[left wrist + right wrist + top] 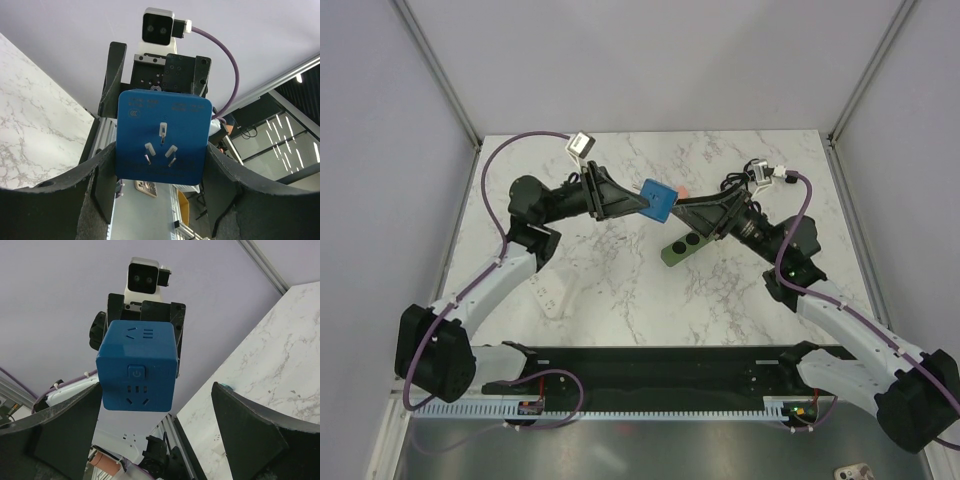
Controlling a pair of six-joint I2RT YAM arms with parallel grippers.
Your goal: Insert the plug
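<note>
A blue cube plug (658, 199) is held in the air over the middle of the table. My left gripper (642, 205) is shut on it. In the left wrist view the plug (162, 132) sits between both fingers (102, 187), its three metal prongs facing the camera. My right gripper (682, 210) is open and points at the plug from the right. In the right wrist view the plug (136, 367) shows its socket face and power button, and my right gripper (155, 440) has wide jaws that touch nothing. A green power strip (682, 246) lies on the table below the right gripper.
A white flat piece (552, 297) lies on the marble table (620, 290) near the left arm. A small pink thing (682, 191) lies just behind the plug. Metal frame posts stand at the table's back corners.
</note>
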